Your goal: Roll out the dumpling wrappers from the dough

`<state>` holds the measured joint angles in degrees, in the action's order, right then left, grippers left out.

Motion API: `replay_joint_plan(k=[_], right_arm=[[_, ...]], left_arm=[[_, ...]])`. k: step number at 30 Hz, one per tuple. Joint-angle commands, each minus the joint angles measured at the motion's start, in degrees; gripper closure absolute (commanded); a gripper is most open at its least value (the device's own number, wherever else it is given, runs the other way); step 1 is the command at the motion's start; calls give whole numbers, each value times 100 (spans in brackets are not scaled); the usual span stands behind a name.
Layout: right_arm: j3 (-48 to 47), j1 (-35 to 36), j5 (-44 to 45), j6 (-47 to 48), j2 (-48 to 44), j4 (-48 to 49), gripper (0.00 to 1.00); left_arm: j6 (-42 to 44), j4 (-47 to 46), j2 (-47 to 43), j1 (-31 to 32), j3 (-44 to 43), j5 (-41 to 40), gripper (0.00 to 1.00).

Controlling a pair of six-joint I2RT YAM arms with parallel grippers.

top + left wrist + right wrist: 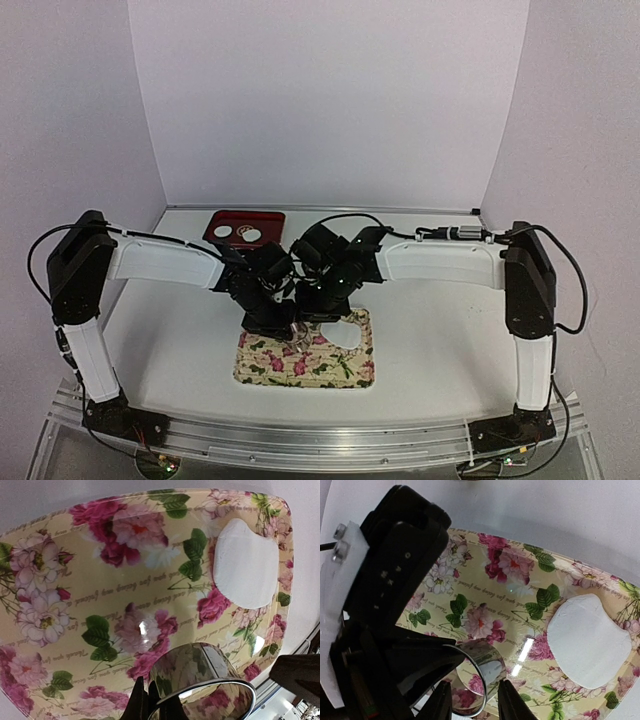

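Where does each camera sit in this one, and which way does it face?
Top external: above and behind the bases, looking down over the table; left arm and right arm meet above the floral tray.
Left wrist: on the left arm, facing down at the tray; left pincer pinches the ring cutter.
Right wrist: low over the tray; right pincer flanks the ring cutter, left arm's black body beside it.
Shared: both wrist views show the cutter and white dough leftover.

cursive script printed across floral tray (100,587), too blurred to read
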<state>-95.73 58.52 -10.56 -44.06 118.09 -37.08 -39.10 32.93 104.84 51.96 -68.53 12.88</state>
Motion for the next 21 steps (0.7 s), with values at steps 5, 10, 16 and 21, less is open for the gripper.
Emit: replay_joint_plan(k=[5,10,16,21], right_arm=[[47,-1,333,-94,199,-221,75],[101,-2,358,-104,212,-276,79],[166,-3,446,-150,216,-359,81],[107,-4,352,-126,328,-391,76]], left_arm=[[-321,-143,-154,86,-277,-148,98],[-401,-172,-219,86,-238,-216,97],[-470,-261,-383,86,-185,-345,97],[-521,-355,-456,86,-188,-411,96]])
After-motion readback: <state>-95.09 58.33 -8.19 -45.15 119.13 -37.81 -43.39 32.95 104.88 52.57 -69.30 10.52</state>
